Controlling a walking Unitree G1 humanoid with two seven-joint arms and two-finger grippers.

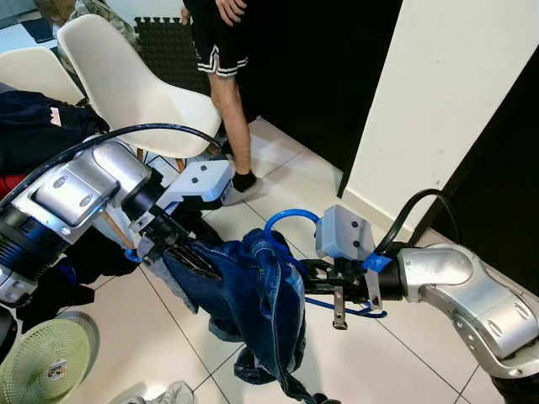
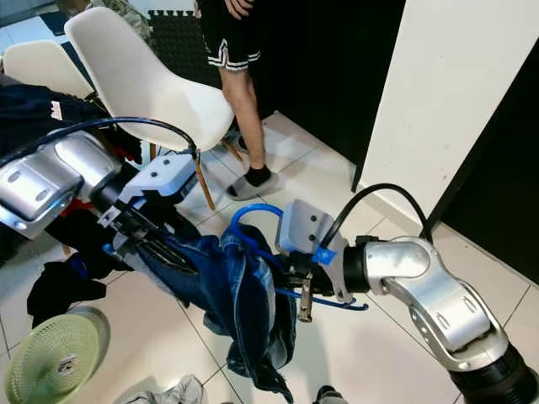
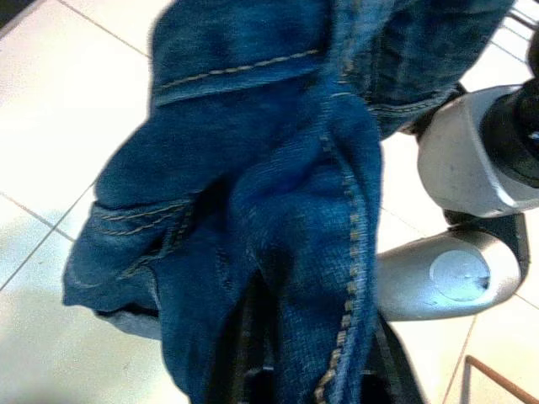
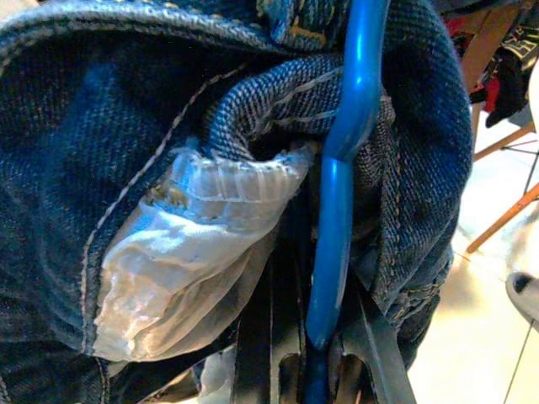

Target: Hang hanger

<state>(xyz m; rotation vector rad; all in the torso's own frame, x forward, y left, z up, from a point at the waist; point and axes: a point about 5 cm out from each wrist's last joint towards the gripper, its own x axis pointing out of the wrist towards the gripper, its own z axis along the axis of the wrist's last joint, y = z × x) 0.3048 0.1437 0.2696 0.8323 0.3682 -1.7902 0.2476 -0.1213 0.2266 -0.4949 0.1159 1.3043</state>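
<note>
White floor tiles [image 1: 396,362] with dark grout lines form the ground, bounded by a white wall panel [image 1: 455,101] set between black panels. Two white moulded chairs [image 1: 126,84] stand on the robot's left, with dark clothing [image 1: 34,126] heaped beside them, and a person's bare leg in a black sock [image 1: 240,143] stands on the tiles just behind the nearer chair. Blue denim jeans [image 1: 244,295] hang bunched between the two arms, above the floor, with one end trailing down toward the tiles. The left gripper [image 1: 173,244] reaches in from the left and its fingers are buried in the upper left part of the jeans; the left wrist view shows denim folds and seams across the lens, and these fingers are closed on a fold of the denim. The right gripper [image 1: 316,273] reaches in from the right, level with the jeans, and its fingers are clamped on the blue hanger [image 4: 337,210]. The blue hanger is held within the jeans: its hook loops up above the denim next to the right wrist camera housing, and in the right wrist view its bar runs through the waistband, beside an exposed pale pocket lining [image 4: 185,261]. A pale green round basket [image 1: 42,362] lies on the floor at the lower left.
</note>
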